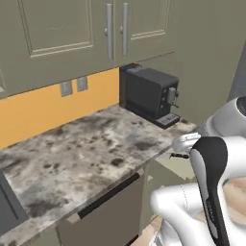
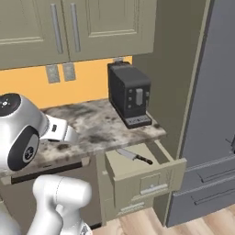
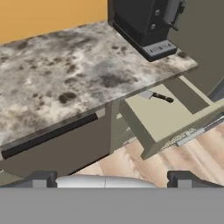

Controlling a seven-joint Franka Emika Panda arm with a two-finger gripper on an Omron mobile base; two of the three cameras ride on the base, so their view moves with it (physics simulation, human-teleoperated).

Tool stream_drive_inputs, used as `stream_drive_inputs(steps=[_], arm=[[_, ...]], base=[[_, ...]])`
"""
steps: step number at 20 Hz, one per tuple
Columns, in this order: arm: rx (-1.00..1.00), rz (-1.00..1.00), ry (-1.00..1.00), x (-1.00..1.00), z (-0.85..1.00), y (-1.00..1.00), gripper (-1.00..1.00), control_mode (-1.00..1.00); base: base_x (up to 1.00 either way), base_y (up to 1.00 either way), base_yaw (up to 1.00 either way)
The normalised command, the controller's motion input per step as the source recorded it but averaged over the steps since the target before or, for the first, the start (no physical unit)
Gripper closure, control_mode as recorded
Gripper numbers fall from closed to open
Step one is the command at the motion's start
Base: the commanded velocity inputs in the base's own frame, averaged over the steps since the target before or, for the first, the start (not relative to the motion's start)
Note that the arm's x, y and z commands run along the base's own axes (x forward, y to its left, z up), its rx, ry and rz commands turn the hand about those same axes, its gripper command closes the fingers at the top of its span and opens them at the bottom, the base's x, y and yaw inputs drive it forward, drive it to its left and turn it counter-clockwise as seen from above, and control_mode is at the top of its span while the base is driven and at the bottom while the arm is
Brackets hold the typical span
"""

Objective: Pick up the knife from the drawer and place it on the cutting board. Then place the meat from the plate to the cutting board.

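So the drawer (image 2: 146, 176) stands pulled open with the knife (image 2: 134, 156) lying inside, apparently untouched, and the gripper (image 3: 111, 177), fingers spread wide and empty, hangs well apart, leaving every placement undone.

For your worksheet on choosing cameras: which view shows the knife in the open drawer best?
The right base view: the knife lies whole, blade and black handle, in the drawer. The hand view shows it smaller, its blade partly under the counter edge. The left base view gives a doubtful sliver.

One knife (image 2: 133, 157), one open drawer (image 2: 147, 178), one coffee machine (image 2: 129, 94), two wall outlets (image 2: 60, 72).
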Motion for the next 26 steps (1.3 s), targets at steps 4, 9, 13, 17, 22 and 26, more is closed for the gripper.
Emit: stream_drive_inputs(steps=[4,9,13,17,22,26], arm=[[0.0,0.0,0.0,0.0,0.0,0.0,-1.0,1.0],[0.0,0.0,0.0,0.0,0.0,0.0,-1.0,1.0],[0.0,0.0,0.0,0.0,0.0,0.0,-1.0,1.0],[0.0,0.0,0.0,0.0,0.0,0.0,-1.0,1.0],[0.0,0.0,0.0,0.0,0.0,0.0,-1.0,1.0],[0.0,0.0,0.0,0.0,0.0,0.0,-1.0,1.0]], base=[[0.07,0.49,-0.4],[0.28,0.09,-0.23],[0.71,0.44,-0.26],[0.85,0.45,-0.33],[0.57,-0.33,-0.28],[0.47,-0.59,-0.4]])
